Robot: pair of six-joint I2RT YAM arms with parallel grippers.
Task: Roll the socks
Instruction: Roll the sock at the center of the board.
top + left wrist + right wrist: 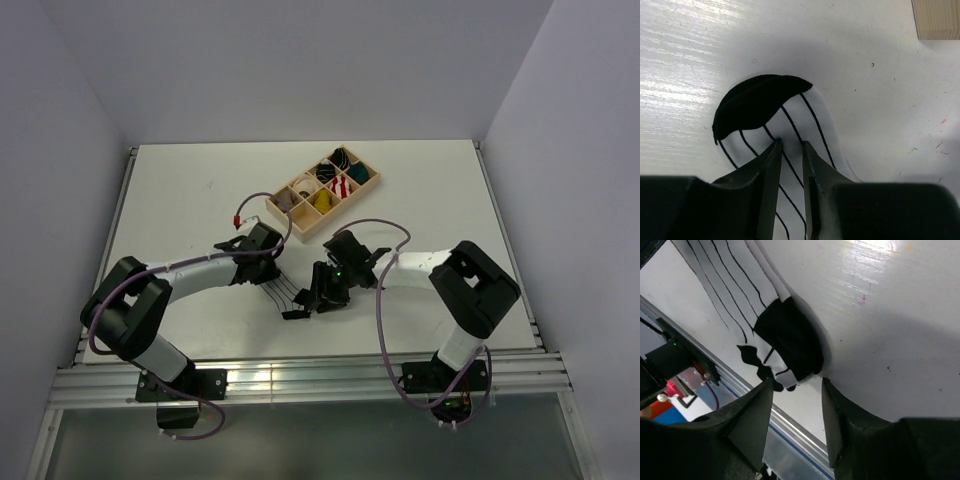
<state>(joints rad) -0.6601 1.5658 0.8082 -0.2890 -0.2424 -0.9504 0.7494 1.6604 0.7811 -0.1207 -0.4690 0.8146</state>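
A white sock with thin black stripes lies flat on the table between my two grippers. In the left wrist view its black toe curves just ahead of the left gripper. That gripper's jaws stand a narrow gap apart, tips down on the striped fabric, and the fabric shows flat through the gap. In the right wrist view the sock's other end is black and bunched. The right gripper stands open with one fingertip at each side of that end. From above, the left gripper and right gripper are close together.
A wooden compartment tray stands behind the grippers, holding rolled bundles, among them a mustard-yellow one and a red-and-white one. Its corner shows in the left wrist view. The table's metal front rail runs in front of the right gripper.
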